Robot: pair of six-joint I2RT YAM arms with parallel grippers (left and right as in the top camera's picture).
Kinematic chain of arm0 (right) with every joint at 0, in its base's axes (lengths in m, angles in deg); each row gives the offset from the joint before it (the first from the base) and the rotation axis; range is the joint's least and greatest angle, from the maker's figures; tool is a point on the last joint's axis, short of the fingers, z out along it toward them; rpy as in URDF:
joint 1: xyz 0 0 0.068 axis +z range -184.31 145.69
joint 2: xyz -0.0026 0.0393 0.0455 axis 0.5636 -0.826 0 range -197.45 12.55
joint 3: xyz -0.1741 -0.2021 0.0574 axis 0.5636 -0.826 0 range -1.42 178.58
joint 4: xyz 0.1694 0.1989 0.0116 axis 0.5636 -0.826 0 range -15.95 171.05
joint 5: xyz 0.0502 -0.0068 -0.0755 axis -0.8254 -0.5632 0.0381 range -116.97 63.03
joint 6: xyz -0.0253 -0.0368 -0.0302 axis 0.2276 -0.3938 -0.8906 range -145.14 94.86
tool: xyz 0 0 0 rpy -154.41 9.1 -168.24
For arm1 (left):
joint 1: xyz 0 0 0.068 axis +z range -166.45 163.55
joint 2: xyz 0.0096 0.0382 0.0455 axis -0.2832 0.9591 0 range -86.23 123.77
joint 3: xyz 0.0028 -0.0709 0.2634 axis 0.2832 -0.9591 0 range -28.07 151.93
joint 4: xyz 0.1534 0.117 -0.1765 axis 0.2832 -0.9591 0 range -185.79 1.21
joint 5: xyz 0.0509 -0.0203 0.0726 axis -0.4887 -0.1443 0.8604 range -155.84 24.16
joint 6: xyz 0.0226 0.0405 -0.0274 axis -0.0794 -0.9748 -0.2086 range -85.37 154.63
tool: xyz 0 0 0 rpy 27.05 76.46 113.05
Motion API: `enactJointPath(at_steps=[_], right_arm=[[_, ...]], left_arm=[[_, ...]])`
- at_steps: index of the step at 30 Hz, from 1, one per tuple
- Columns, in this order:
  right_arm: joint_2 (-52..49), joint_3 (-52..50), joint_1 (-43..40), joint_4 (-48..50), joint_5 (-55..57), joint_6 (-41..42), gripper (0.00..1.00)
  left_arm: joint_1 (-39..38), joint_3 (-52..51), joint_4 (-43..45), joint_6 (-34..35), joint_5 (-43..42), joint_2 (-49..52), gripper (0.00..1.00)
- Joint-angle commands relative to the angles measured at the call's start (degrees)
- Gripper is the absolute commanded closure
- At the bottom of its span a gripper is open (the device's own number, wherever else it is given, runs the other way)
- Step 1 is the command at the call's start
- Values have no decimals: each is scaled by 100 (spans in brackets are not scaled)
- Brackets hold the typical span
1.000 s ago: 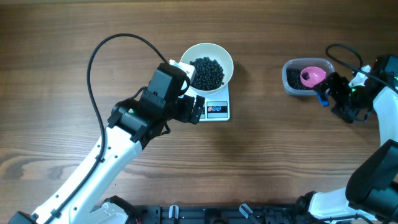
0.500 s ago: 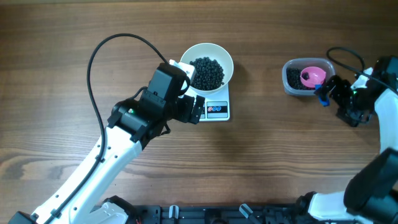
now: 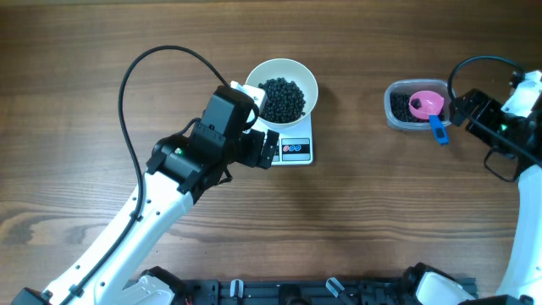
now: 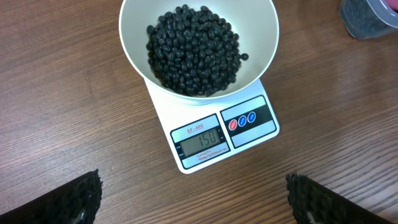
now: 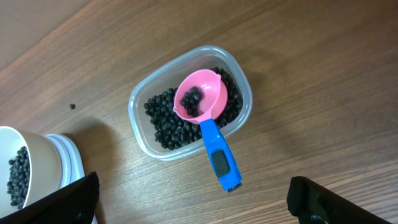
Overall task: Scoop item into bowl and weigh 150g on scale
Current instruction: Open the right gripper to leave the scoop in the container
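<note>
This looks like a robot test lab, not a home kitchen. Two robot arms, the left arm and the right arm, both white and black, stand at a bare brown wooden worktop. A black cable loops over the left arm, and a black rail runs along the near edge. A few kitchen things are set out on the wood: a small white scale, a white bowl, a clear tub and a pink scoop. The room around the worktop is out of view
</note>
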Motion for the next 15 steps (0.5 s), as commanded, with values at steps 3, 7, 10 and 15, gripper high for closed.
enactJointPath(at_steps=[3,7,10,15], right_arm=[[157,-7,7,-63,76,-579,0],[420,-7,7,-470,13,-911,0],[809,-9,7,-885,-308,-1191,0],[1445,-9,7,-1300,-321,-1078,0]], left_arm=[[11,81,13,-66,-48,44,0],[9,81,13,-63,-48,42,0],[9,81,13,-63,-48,44,0],[9,81,13,-63,-48,44,0]])
